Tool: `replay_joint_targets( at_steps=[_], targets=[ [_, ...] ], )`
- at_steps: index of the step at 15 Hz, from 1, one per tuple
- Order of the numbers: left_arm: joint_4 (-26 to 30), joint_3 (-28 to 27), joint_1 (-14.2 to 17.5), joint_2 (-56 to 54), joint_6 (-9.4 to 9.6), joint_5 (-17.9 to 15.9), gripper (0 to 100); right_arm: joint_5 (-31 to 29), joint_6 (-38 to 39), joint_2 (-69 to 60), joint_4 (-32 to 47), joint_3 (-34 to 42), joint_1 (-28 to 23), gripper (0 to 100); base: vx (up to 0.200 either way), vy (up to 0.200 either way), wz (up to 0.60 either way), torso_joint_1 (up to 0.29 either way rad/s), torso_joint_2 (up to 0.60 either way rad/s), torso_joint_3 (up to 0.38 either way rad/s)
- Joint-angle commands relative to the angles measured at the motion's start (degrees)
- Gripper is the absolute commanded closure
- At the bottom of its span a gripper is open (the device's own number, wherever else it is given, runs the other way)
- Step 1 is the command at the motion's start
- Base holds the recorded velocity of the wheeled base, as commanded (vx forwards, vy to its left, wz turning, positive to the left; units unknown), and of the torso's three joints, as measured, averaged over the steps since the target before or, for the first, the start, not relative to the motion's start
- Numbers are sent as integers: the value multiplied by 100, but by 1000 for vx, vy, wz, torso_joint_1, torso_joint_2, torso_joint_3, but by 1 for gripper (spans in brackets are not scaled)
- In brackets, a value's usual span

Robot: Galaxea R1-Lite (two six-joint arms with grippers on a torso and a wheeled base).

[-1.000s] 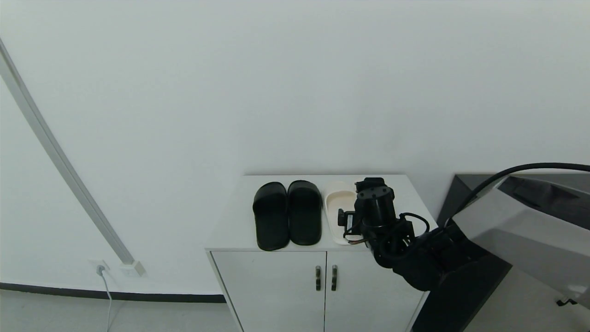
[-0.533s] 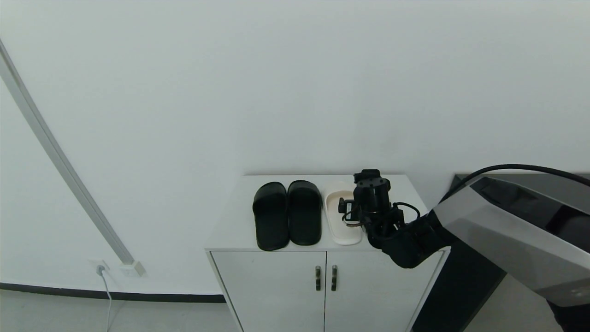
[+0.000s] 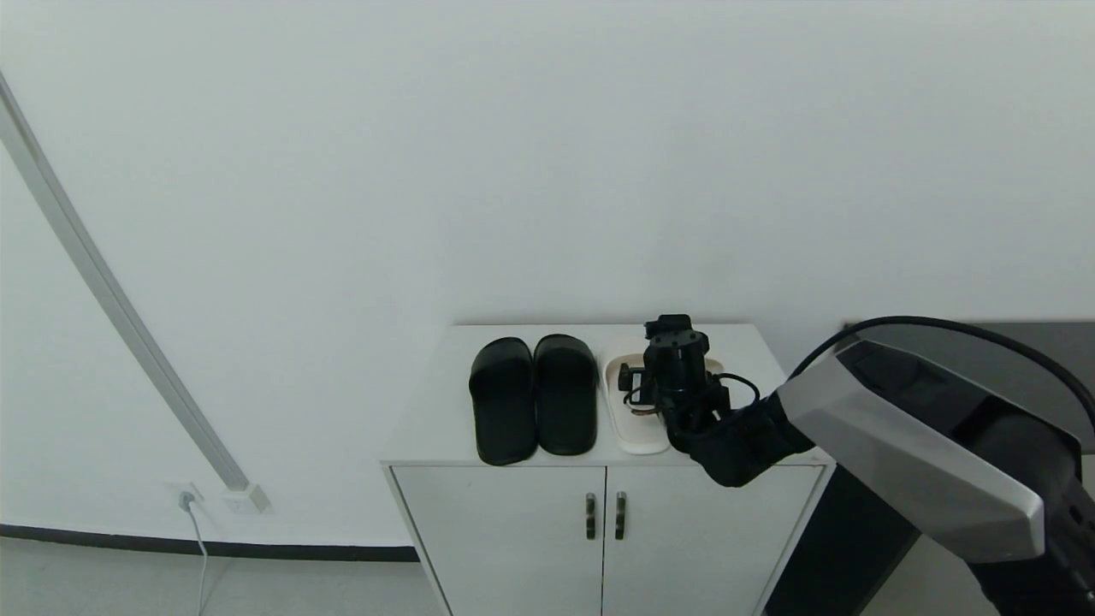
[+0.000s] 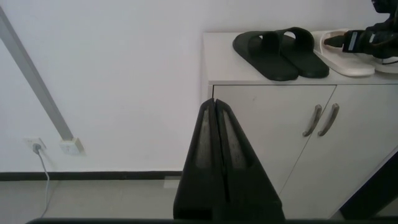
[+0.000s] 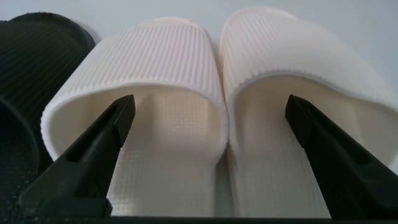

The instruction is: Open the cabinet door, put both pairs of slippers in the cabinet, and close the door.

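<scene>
Currently: right gripper spread over the cream pair, cabinet shut

- cabinet (image 3: pixel 436 428): both doors (image 3: pixel 505 539) are closed, with two handles (image 3: pixel 590 516) side by side at the centre seam. Its lower part is cut off by the head view's frame edge.
- black slippers (image 3: pixel 535 398): on the cabinet top, left side. They sit side by side and touching, heels toward the front edge, fully visible.
- cream slippers (image 3: pixel 631 432): on the top, just right of the black pair. In the head view the right arm (image 3: pixel 744 436) covers most of them. Only the left one's heel end and some of its rim show, and the right one is almost entirely hidden.
- right gripper (image 5: pixel 209 102): low over the cream pair, coming in from the heel side. Its fingers (image 5: pixel 93 155) are spread wide, one over each footbed just short of the straps. The two slippers' adjoining inner walls lie between them. Nothing is pinched. Can't tell whether the fingertips touch the footbeds. The heels are cut off in its wrist view.
- left gripper (image 4: pixel 216 104): fingers pressed together with nothing between them. It is out in front of the cabinet, toward its left side and apart from it.
- left wrist view: the cream pair is clipped by the frame edge and partly covered by the right arm's wrist.
</scene>
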Motion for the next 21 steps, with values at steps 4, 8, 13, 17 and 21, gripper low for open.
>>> replay_joint_targets(
  at_steps=[4, 8, 13, 17, 21],
  targets=[
    [-1, 0, -2, 7, -7, 2, 100, -10, 17, 246, 197, -553, -134, 100, 0, 0, 0, 0, 0, 0],
    [-1, 0, -2, 7, -24, 2, 100, -36, 26, 211, 153, -386, -125, 100, 0, 0, 0, 0, 0, 0],
    [-1, 0, -2, 7, -24, 2, 100, -28, -1, -914, -330, 906, -64, 100, 0, 0, 0, 0, 0, 0],
    [-1, 0, 6, 7, -15, 2, 100, 324, -9, -2839, -462, 3042, 165, 100, 0, 0, 0, 0, 0, 0],
    [-1, 0, -2, 7, 2, -7, 100, 693, -203, -4447, -471, 5037, 1000, 100, 0, 0, 0, 0, 0, 0]
  ],
)
